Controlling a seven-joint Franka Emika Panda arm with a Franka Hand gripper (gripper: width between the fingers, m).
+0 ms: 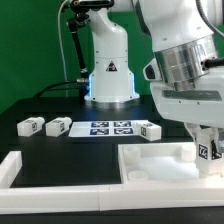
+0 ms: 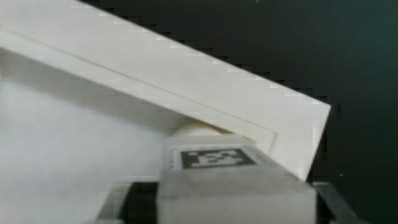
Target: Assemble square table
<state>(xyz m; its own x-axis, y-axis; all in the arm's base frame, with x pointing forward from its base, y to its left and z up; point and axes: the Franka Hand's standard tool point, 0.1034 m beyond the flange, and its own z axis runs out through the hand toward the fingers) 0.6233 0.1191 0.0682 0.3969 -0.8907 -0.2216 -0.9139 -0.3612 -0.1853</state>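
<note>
The square table top (image 1: 150,160), a white tray with a raised rim, lies at the exterior view's right front. It fills most of the wrist view (image 2: 107,110), one corner toward the black table. My gripper (image 1: 205,158) is shut on a white tagged leg (image 1: 204,150) and holds it upright over the top's right corner. In the wrist view the leg (image 2: 217,158) sits between my fingers (image 2: 132,200), its far end just inside the rim at that corner. Three more legs lie behind: two (image 1: 30,125) (image 1: 58,127) at the left, one (image 1: 150,130) in the middle.
The marker board (image 1: 110,127) lies flat between the loose legs, in front of the robot's base (image 1: 110,85). White barrier strips run along the front edge (image 1: 70,190) and the left front (image 1: 12,165).
</note>
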